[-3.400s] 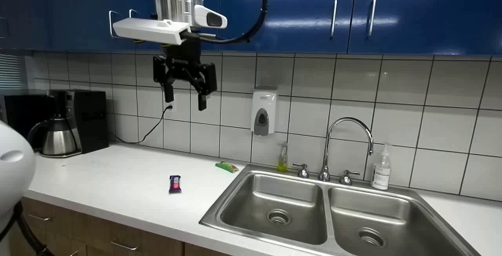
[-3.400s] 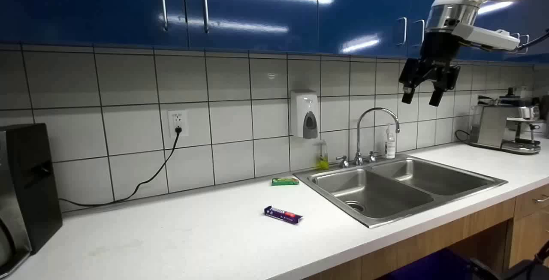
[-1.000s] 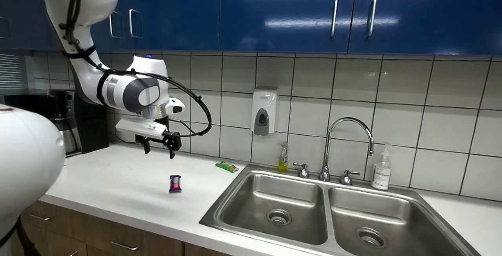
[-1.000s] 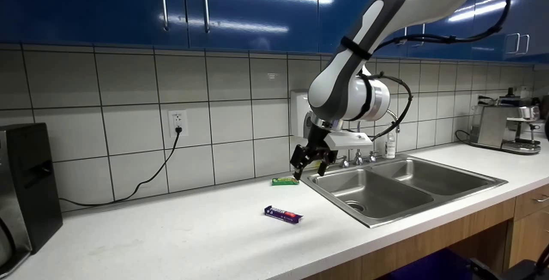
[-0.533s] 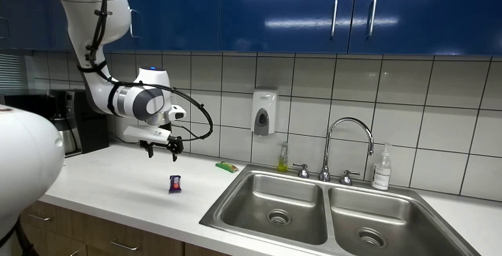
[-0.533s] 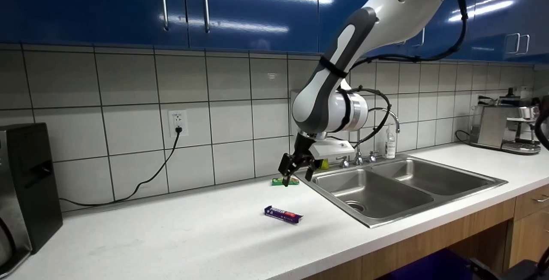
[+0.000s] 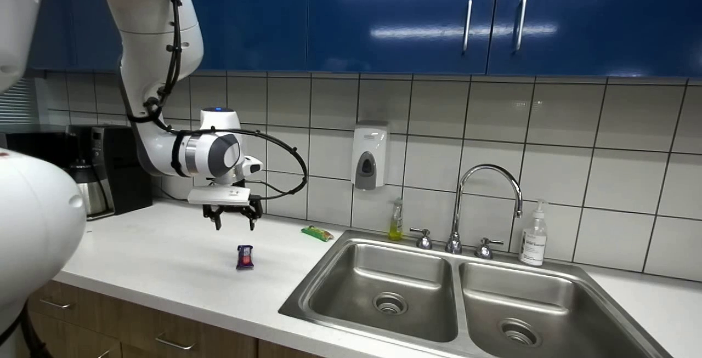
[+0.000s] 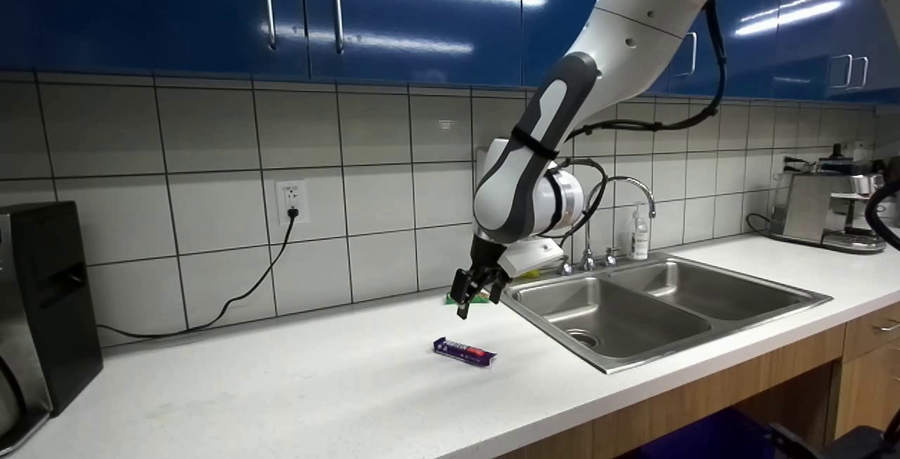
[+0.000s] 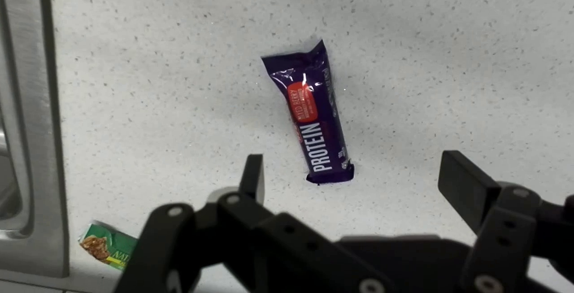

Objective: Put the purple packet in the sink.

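The purple packet [image 7: 245, 257] is a wrapped protein bar with a red patch. It lies flat on the white counter, left of the sink in both exterior views [image 8: 464, 352]. My gripper [image 7: 235, 226] is open and empty above the counter, a little higher than the packet and toward the wall in an exterior view [image 8: 479, 306]. In the wrist view the packet [image 9: 311, 118] lies ahead of the open fingers [image 9: 352, 169], its near end between their lines, nearer the left finger. The steel sink [image 7: 308, 287] has two basins; its rim [image 9: 31, 59] shows at the wrist view's left edge.
A green packet [image 7: 317, 233] lies near the sink's back corner, partly behind the gripper in an exterior view [image 8: 480, 298]. A chrome faucet [image 7: 456, 221], a yellow-green bottle [image 7: 395, 221] and a pump bottle [image 7: 533, 240] stand behind the sink. A coffee maker [image 7: 123, 171] stands at the left.
The arm has swung in from high up and come down toward the counter. In the last second the gripper lowered further toward the packet, staying open. The packet has not moved.
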Robot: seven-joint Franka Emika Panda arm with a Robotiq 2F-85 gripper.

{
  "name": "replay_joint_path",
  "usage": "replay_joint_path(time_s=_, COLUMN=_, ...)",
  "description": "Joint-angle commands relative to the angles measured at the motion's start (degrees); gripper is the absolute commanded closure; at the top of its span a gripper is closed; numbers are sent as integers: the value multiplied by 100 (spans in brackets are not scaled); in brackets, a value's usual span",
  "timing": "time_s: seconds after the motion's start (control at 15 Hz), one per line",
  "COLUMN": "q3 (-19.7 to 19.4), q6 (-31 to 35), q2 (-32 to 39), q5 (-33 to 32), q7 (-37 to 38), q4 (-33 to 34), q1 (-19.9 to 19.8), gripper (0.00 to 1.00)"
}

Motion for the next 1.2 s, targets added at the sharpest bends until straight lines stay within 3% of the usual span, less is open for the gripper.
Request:
replay_joint_path(time_s=0.0, q3=-32, q6=-141, q2=325, q5=-540, q7=344, q4=325, q1=46, gripper=0)
replay_joint_path(time_s=0.6, q3=-117, q6=-118, q2=944, q5=-906, q7=607, q4=761, q1=286, gripper=0)
replay_joint_path(time_s=1.13, q3=-618, q6=-110, q2=1618, q5=-1153, q7=862, q4=1433, q1=584, gripper=0)
